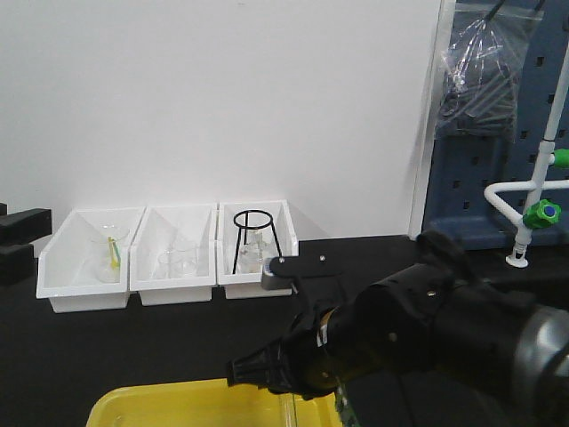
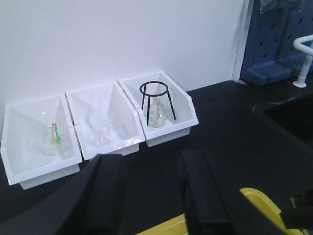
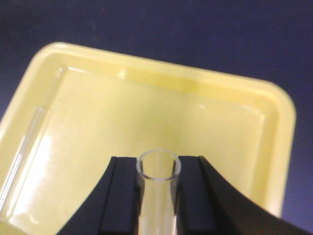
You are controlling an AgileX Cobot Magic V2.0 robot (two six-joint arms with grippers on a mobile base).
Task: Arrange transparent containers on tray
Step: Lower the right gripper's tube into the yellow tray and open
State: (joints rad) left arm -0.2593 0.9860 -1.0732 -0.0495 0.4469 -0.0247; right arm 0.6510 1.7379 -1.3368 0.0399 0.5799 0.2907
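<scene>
Right end effector (image 3: pixel 157 196) clamped a test tube (image 3: pixel 157 188) over the yellow tray (image 3: pixel 274 147), mouth toward 12 o'clock; another tube (image 3: pixel 24 147) lay at 9. Left end effector (image 2: pixel 149 196) hung released.

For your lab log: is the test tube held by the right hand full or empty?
Empty, as far as visible: the test tube between the right hand's fingers looks clear through its open mouth, above the yellow tray.

yellow tray (image 3: pixel 234 127) floor bare right of 1 test tube (image 3: pixel 27 142) lying along its left wall
</scene>
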